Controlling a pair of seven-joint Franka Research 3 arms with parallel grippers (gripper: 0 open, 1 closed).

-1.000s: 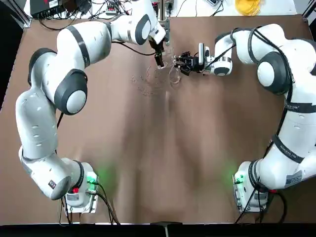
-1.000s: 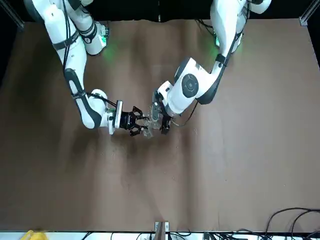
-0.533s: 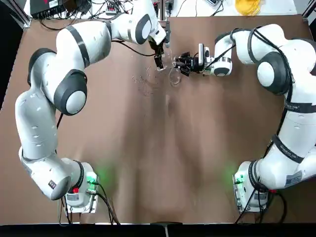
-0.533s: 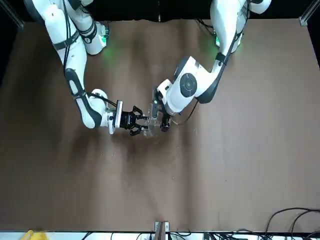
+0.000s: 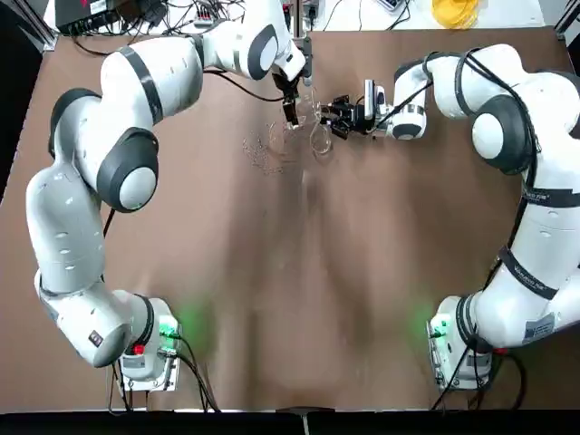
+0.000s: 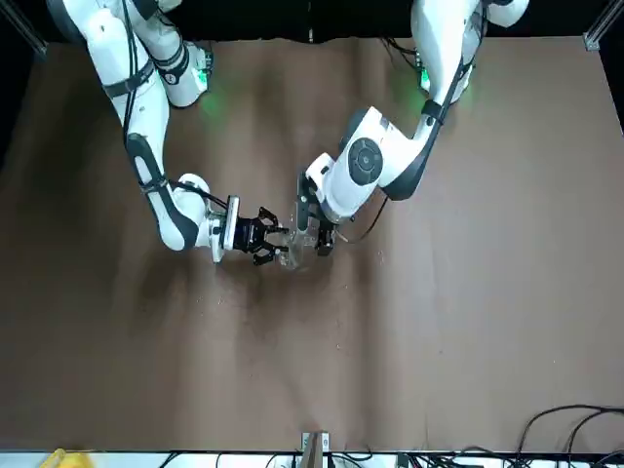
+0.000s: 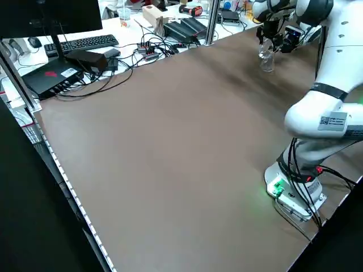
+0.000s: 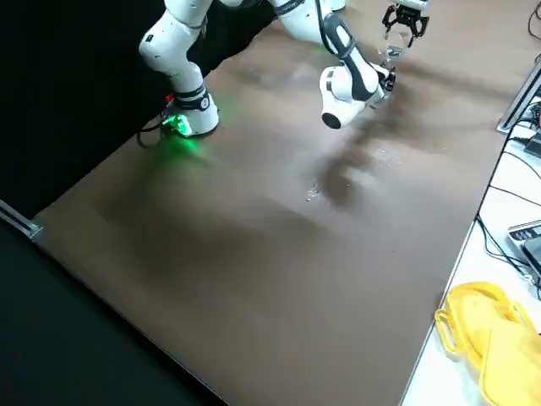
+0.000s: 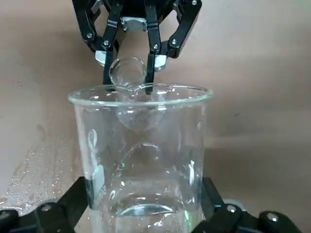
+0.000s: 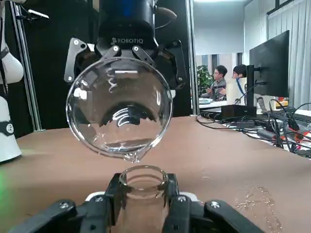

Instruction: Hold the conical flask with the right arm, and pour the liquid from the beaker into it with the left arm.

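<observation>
The clear conical flask (image 10: 143, 187) stands on the brown table, and my right gripper (image 10: 143, 194) is shut on its neck. In the top view the flask (image 5: 320, 138) shows as a faint ring left of the right gripper (image 5: 326, 116). My left gripper (image 5: 293, 112) is shut on the clear beaker (image 9: 141, 150), which is tipped with its spout just above the flask's mouth (image 9: 127, 72). A little liquid lies in the beaker's lower part. In the front view the beaker (image 6: 304, 237) hangs right beside the flask (image 6: 290, 256).
Spilled droplets (image 5: 263, 154) wet the table just left of the flask. Cables and a keyboard (image 7: 85, 42) lie past the table's far edge, and a yellow object (image 8: 486, 338) sits off one corner. People sit far off behind the table (image 10: 228, 77).
The left wrist has shifted slightly by the flask, with the beaker held over its mouth. The right arm and the flask have stayed in place.
</observation>
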